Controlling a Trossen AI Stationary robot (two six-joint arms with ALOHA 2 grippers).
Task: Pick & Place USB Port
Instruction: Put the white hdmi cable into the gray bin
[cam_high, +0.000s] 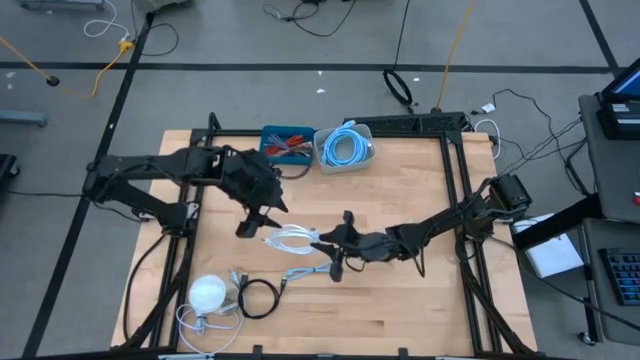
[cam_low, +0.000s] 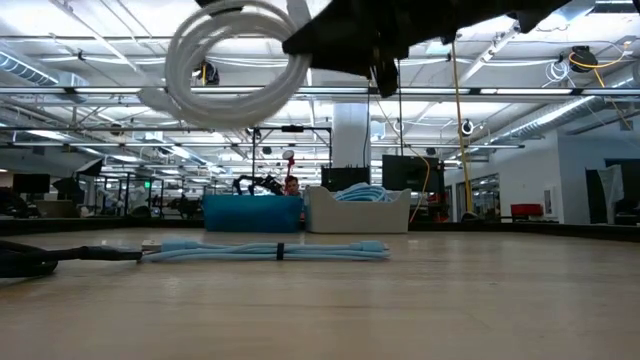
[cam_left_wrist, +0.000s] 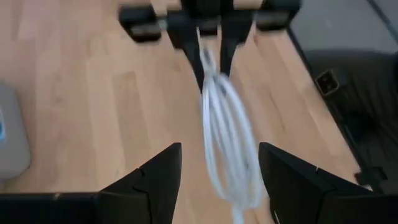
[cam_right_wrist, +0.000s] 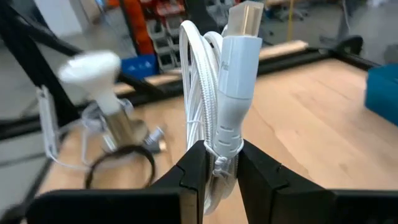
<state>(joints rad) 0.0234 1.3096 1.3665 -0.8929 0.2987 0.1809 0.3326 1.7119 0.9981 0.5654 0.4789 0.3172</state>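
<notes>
Taking the white coiled USB cable (cam_high: 291, 239) as my landmark and starting left of it, my left gripper (cam_high: 256, 221) hangs just beside the coil with its fingers partly open and holding nothing, set there, I judge, to receive or steady the loop. The cable itself is lifted clear of the wooden table (cam_high: 420, 310), because my right gripper (cam_right_wrist: 219, 167), just right of the coil, is pinched tight on the bundle below the plug so the connector stands up free. I can read no brand, label or writing anywhere on it.
</notes>
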